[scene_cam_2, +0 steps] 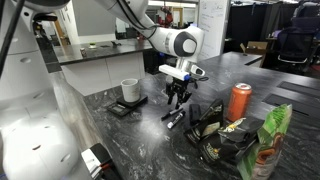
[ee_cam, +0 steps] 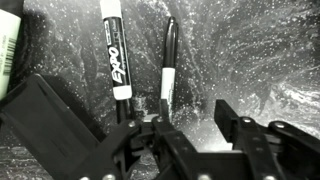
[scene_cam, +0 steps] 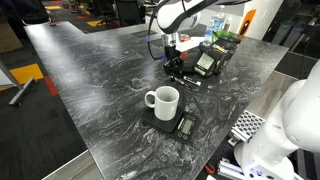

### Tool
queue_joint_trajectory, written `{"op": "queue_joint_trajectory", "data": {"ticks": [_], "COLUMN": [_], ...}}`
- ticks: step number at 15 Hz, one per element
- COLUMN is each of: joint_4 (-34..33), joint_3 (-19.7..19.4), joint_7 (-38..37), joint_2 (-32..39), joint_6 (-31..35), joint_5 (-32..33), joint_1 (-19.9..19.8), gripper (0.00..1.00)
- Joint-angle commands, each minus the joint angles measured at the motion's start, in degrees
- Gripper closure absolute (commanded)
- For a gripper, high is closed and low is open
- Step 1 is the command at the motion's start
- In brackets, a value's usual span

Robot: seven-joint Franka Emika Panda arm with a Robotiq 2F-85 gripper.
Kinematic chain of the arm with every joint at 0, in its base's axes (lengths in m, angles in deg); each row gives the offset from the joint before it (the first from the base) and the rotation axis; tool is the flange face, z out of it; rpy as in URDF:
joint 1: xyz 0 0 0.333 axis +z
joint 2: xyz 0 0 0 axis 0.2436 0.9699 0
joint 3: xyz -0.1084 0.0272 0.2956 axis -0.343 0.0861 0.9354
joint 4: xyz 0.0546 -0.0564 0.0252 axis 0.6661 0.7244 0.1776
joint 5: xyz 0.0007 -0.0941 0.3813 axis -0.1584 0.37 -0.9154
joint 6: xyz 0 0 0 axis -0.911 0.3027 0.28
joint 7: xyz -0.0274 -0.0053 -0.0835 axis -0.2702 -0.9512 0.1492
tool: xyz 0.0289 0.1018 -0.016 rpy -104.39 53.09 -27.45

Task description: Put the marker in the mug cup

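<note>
The marker [ee_cam: 167, 62] is a slim dark pen lying on the marbled table, seen lengthwise in the wrist view. Its near end runs under my gripper's left finger. It also shows in an exterior view [scene_cam_2: 176, 117]. My gripper [ee_cam: 190, 125] is open and empty, hovering just above the table over the pens; it appears in both exterior views [scene_cam: 172, 66] [scene_cam_2: 177, 99]. The white mug cup [scene_cam: 163, 100] [scene_cam_2: 130, 89] stands upright on a small dark scale [scene_cam: 176, 126], well away from the gripper.
A thicker Expo pen [ee_cam: 115, 48] with a white barrel lies beside the marker. An orange-red can [scene_cam_2: 239, 102] and crumpled snack bags [scene_cam_2: 215, 138] [scene_cam: 214, 52] stand near the gripper. A dark flat object [ee_cam: 45, 115] lies at the left in the wrist view.
</note>
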State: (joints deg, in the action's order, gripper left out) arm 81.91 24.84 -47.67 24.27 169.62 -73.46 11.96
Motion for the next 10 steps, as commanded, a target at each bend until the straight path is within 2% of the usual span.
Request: {"op": "queue_joint_trajectory", "data": {"ticks": [1, 3, 4, 6, 7, 10], "joint_4": [-1.78, -1.72, -1.70, -1.63, -1.68, -2.33], "joint_3": [0.38, 0.40, 0.39, 0.51, 0.63, 0.74], "joint_7": [0.36, -0.30, -0.68, -1.05, -1.18, -2.26], "joint_2": [1.49, 1.38, 1.25, 0.58, 0.15, -0.26], "joint_6": [-1.50, -1.17, -1.14, -1.06, -1.01, -1.10], "joint_5": [-1.84, -2.05, -1.94, -2.07, -2.11, -1.21], "joint_1": [-1.09, -1.04, -1.01, -0.90, -0.78, -0.64], "gripper": [0.50, 0.50, 0.45, 0.23, 0.17, 0.12]}}
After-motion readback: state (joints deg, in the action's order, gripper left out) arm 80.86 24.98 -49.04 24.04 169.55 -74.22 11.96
